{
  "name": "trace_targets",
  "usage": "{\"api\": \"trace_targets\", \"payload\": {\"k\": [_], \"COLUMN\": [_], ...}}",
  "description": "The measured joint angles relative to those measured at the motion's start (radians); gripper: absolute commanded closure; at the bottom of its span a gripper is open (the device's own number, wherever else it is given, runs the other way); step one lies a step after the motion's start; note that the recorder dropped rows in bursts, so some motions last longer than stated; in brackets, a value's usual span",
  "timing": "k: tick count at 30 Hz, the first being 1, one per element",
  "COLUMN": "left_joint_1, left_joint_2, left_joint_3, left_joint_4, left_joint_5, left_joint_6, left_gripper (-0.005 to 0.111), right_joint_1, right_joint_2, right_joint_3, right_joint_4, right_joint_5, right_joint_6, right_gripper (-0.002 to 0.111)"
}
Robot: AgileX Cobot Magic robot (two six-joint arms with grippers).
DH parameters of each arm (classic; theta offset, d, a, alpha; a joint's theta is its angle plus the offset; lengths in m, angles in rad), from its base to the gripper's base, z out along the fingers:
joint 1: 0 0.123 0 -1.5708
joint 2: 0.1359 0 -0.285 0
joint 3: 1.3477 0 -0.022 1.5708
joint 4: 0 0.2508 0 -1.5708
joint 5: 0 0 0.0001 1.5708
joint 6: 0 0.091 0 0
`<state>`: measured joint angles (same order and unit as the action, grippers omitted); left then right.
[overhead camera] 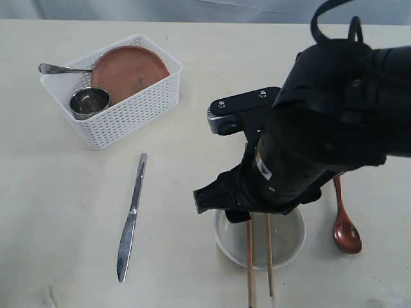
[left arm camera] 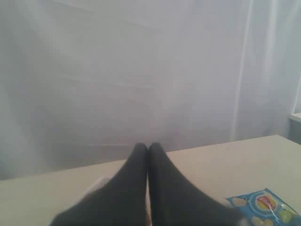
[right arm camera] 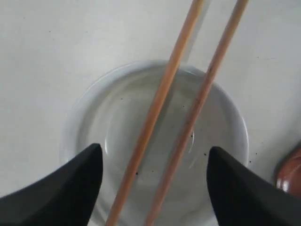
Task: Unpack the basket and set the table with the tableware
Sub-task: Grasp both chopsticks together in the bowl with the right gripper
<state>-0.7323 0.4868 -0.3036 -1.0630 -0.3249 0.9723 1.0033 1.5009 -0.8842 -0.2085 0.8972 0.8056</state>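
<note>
Exterior view: on the table [overhead camera: 64,192], the basket [overhead camera: 138,106] stands upper left holding the plate [overhead camera: 128,70]; the bowl [overhead camera: 289,239] sits lower right, with the chopsticks [overhead camera: 250,276] lying across it. The right gripper [right arm camera: 154,148] is spread wide above them, gripping nothing. Left gripper [left arm camera: 148,147] — pressed together.

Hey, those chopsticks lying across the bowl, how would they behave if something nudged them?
The chopsticks look like thin, round wooden sticks, so they are probably light, stiff and apt to roll. They lie across the bowl, so a nudge would likely slide them off its rim or tip them.
</note>
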Motion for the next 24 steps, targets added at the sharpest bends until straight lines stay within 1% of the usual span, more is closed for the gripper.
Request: {"api": "trace_targets", "payload": {"k": [5, 10, 14, 24], "left_joint_1": [0.000, 0.000, 0.000, 0.000], "left_joint_2": [0.000, 0.000, 0.000, 0.000], "left_joint_3": [0.000, 0.000, 0.000, 0.000], "left_joint_4": [0.000, 0.000, 0.000, 0.000], "left_joint_5": [0.000, 0.000, 0.000, -0.004], "left_joint_6": [-0.016, -0.022, -0.022, -0.028], "left_gripper": [0.106, 0.106, 0.106, 0.106], "right_joint_1": [0.006, 0.006, 0.006, 0.006], "right_joint_2": [0.011, 0.015, 0.019, 0.019], "right_joint_3": [0.075, 0.111, 0.114, 0.114], "right_joint_4": [-0.021, 0.002, 0.010, 0.012], "right_joint_5": [-0.035, -0.110, -0.144, -0.154], "right_joint_6": [0.088, 0.104, 0.111, 0.145], "right_gripper": [0.047, 0.047, 0.047, 0.047]}}
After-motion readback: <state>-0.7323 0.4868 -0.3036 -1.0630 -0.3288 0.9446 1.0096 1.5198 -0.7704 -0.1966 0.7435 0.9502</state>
